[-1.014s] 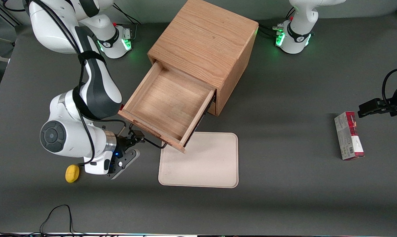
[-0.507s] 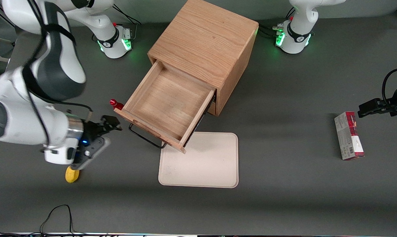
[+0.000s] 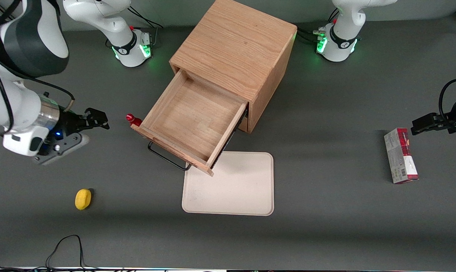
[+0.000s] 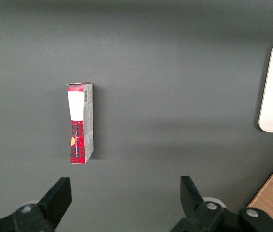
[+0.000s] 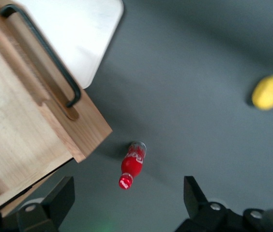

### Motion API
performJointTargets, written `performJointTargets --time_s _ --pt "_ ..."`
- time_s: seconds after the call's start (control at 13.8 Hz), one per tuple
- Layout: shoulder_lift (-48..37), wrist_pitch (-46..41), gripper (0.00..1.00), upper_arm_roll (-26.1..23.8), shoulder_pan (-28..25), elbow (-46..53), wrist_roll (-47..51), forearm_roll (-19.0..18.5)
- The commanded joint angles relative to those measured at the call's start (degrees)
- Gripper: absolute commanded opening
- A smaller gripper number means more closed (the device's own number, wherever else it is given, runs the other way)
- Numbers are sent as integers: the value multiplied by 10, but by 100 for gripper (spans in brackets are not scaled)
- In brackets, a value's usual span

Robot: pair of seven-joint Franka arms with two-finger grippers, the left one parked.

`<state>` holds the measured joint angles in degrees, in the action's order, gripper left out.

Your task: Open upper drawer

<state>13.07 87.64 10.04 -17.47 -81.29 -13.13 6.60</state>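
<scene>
— How far along is it?

— Done, I'd judge. The upper drawer [image 3: 192, 121] stands pulled well out of the wooden cabinet [image 3: 233, 49], its shallow tray bare inside and its black handle [image 3: 167, 158] hanging free over the edge of the beige tray [image 3: 235, 189] that lies on the table nearer the front camera.

— And the gripper?

— The gripper [image 3: 95, 118] hovers above the table toward the working arm's end, well apart from the handle. Its jaws are spread wide with nothing between them (the wrist camera shows both fingers [image 5: 54, 198] standing apart over open tabletop).

— So nothing left to do?

— Nothing the task asks for, as far as I can see. The arm only needs to be clear of the drawer, and it is.

— What else is around?

— A dark grey table [image 3: 326, 226]. A small red bottle [image 3: 133, 120] lies just beside the drawer's front corner, a yellow lemon-like thing [image 3: 83, 198] sits nearer the front camera, and a red and white box [image 3: 400, 155] lies toward the parked arm's end. A black cable [image 3: 65, 245] loops at the table's near edge.
</scene>
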Motion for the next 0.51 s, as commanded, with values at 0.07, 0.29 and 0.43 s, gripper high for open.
performJointTargets --time_s 0.07,0.29,0.43 --pt "-45 40 100 19 -11 -66 83 -16" --pt "-128 128 100 19 -16 -211 121 -17" --pt "-139 104 100 31 -14 -206 122 -17"
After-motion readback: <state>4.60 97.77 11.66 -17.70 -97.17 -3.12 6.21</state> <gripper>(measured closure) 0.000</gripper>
